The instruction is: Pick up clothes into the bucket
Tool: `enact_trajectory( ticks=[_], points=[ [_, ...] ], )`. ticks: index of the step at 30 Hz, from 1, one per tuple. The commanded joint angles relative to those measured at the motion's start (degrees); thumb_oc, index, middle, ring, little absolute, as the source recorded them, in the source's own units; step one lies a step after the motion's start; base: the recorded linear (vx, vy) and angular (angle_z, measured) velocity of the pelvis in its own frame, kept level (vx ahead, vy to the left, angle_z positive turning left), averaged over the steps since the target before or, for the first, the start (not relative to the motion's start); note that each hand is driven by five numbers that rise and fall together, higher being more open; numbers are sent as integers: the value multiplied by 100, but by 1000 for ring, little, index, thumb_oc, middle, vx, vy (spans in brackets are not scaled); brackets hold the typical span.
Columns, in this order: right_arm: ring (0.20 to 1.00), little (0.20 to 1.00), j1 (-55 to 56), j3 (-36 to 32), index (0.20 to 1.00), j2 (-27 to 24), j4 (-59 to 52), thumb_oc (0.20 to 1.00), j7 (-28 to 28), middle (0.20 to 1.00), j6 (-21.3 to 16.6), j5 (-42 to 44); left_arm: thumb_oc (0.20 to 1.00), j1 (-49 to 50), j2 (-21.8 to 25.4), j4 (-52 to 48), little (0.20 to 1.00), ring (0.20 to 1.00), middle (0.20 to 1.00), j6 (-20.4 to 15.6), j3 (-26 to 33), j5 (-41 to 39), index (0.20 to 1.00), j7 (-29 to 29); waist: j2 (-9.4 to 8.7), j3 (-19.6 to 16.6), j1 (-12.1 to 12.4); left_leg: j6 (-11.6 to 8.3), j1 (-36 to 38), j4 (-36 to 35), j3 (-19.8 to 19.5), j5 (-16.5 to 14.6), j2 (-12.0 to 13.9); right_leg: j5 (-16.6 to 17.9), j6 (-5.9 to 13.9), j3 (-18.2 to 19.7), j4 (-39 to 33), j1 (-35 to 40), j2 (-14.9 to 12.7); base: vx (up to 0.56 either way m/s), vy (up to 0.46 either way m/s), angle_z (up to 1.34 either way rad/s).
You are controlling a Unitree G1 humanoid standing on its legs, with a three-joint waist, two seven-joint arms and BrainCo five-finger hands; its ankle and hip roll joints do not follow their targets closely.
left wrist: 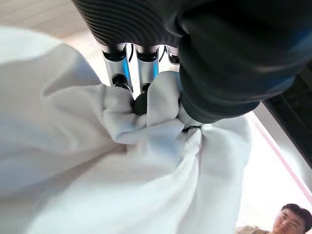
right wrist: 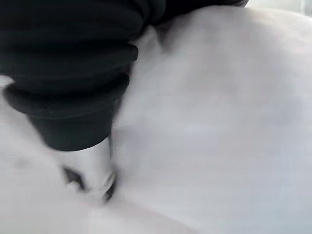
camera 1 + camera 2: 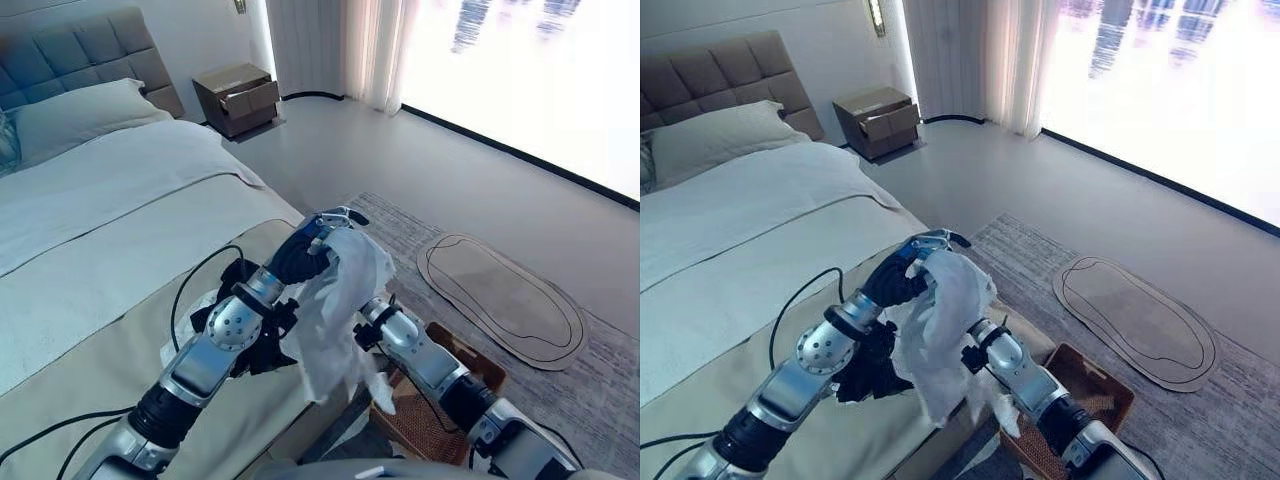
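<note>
Left hand (image 3: 312, 247) fingers pinch a white garment (image 3: 335, 310) aloft, clear of the bed (image 3: 120, 230); right hand (image 2: 90, 170) is buried in cloth, grip unreadable, near the basket (image 3: 440, 425).

A wide bed (image 3: 110, 220) fills the left side, made up with pale bedding and a beige cover along its near edge, a pillow (image 3: 75, 112) resting against a grey tufted headboard (image 3: 70, 55). Beyond it a brown bedside cabinet (image 3: 237, 98) stands by the white wall, one drawer slightly open. Sheer curtains (image 3: 335, 50) hang beside a big bright window (image 3: 540, 70). The floor is smooth grey, with a grey patterned rug (image 3: 600, 350) carrying a small oval mat (image 3: 500, 295).
</note>
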Motion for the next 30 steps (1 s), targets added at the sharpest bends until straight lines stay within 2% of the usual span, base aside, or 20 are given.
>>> enact_trajectory(
  ticks=[1,7,10,12,13,14,16,17,18,20,21,22,24,25,28,29,30],
  points=[
    [200,200,-368,132,200,133,-260,200,318,200,-124,105,200,-568,22,-678,200,200,200,-327,63,-262,200,2,-301,-161,125,-85,124,219,128,-426,238,489,316,-93,-31,-185,-479,0,0,0],
    [200,200,36,-81,200,-145,-224,200,310,200,-107,-82,200,-512,111,-693,200,200,200,-349,270,-265,200,19,-298,-190,102,-83,152,188,128,-422,227,496,331,-127,-33,-162,-493,1,1,1],
    [200,200,331,-415,200,-299,-152,200,156,200,-119,-148,200,-391,124,-680,200,200,200,-366,452,-258,200,87,-301,-193,79,-79,159,180,132,-427,217,513,343,-128,-32,-166,-499,0,0,0],
    [200,200,702,-886,200,-377,-55,200,-57,200,-150,-19,200,-229,100,-611,200,200,200,-374,659,-281,200,164,-303,-196,42,-73,175,184,141,-432,212,517,347,-114,-30,-157,-502,0,0,0],
    [200,200,712,-889,200,-380,-59,200,-58,200,-151,-19,200,-224,99,-613,200,200,200,-375,654,-281,200,165,-303,-201,46,-73,177,183,142,-433,211,516,347,-113,-31,-155,-502,0,0,0],
    [200,200,945,-1241,200,-401,68,200,-239,200,-175,89,200,-95,74,-557,200,200,200,-386,827,-291,200,255,-307,-198,17,-72,191,181,156,-435,210,522,348,-102,-34,-151,-497,0,0,0],
    [200,200,1050,-1406,200,-404,106,200,-320,200,-198,182,200,-22,66,-521,200,200,200,-405,903,-294,200,312,-310,-199,8,-72,192,183,163,-437,210,521,349,-97,-36,-152,-496,7,2,-5],
    [200,200,1276,-1841,200,-409,174,200,-534,200,-255,367,200,203,31,-441,200,200,200,-436,1130,-309,200,444,-314,-185,-20,-71,196,186,179,-439,214,526,350,-85,-38,-162,-495,6,3,-8],
    [200,200,1288,-1842,200,-412,167,200,-534,200,-253,368,200,213,30,-447,200,200,200,-437,1128,-309,200,444,-312,-191,-16,-71,198,186,180,-440,214,525,350,-84,-38,-161,-495,9,2,-8],
    [200,200,1478,-2392,200,-428,301,200,-773,200,-349,624,200,553,-5,-306,200,200,200,-482,1384,-315,200,553,-323,-185,-28,-73,198,190,190,-441,217,530,354,-79,-38,-168,-493,5,-1,-3],
    [200,200,1480,-2392,200,-428,300,200,-773,200,-348,625,200,554,-5,-307,200,200,200,-481,1383,-315,200,553,-323,-186,-27,-73,198,190,190,-441,218,530,354,-79,-38,-168,-493,0,0,0],
    [200,200,1675,-2793,200,-459,177,200,-852,200,-430,873,200,765,-17,-179,200,200,200,-499,1580,-246,200,645,-334,-178,-43,-75,198,190,191,-439,222,523,351,-75,-34,-168,-484,0,0,0],
    [200,200,1742,-2984,200,-482,100,200,-916,200,-471,993,200,853,-51,-57,200,200,200,-506,1618,-211,200,701,-336,-180,-48,-75,199,189,189,-437,225,522,350,-72,-31,-163,-481,0,0,0],
    [200,200,1843,-3373,200,-490,35,200,-1035,200,-593,1247,200,1042,-123,273,200,200,200,-482,1706,-138,200,792,-353,-178,-74,-77,194,184,190,-436,227,515,349,-62,-29,-166,-475,0,0,0],
    [200,200,1874,-3667,200,-477,37,200,-1122,200,-691,1570,200,1167,-172,758,200,200,200,-389,1668,90,200,849,-360,-183,-95,-81,189,178,204,-430,235,513,346,-58,-25,-170,-471,0,0,0],
    [200,200,1872,-3797,200,-463,42,200,-1155,200,-735,1712,1000,1200,-177,916,1000,1000,1000,-353,1638,165,1000,836,-354,-185,-93,-80,189,175,208,-430,236,513,343,-57,-27,-174,-468,0,0,0],
    [200,200,1864,-3892,200,-434,45,200,-1172,200,-758,1843,1000,1234,-175,1097,1000,1000,1000,-295,1588,251,1000,794,-354,-186,-96,-80,187,175,214,-429,235,515,340,-52,-31,-177,-463,0,0,0]
  ],
)
